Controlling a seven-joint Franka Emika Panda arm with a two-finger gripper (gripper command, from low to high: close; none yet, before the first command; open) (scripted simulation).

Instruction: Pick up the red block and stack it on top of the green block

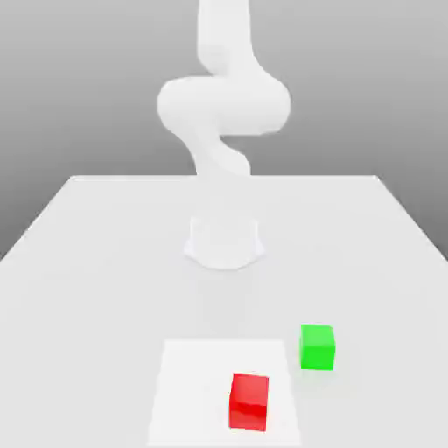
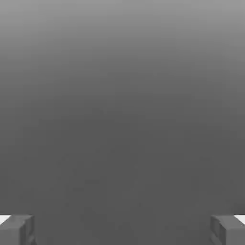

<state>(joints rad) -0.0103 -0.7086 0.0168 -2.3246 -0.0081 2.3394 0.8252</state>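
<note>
Resting on the white patch (image 1: 197,389) at the bottom centre of the exterior view, the red block (image 1: 249,402) sits apart from the green block (image 1: 317,348), which lies at that view's lower right on the pale table (image 1: 105,306). The gripper (image 2: 122,230) has its jaws spread wide, with nothing between them.

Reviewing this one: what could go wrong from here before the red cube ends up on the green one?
The smooth bright red cube sits slightly turned on the flat white square, so the open gripper might close on its edges and twist it unless it lines up first. The smooth bright green cube stands just off that square and looks about the same size, so a small placing error could leave the red cube overhanging or tipping.
</note>
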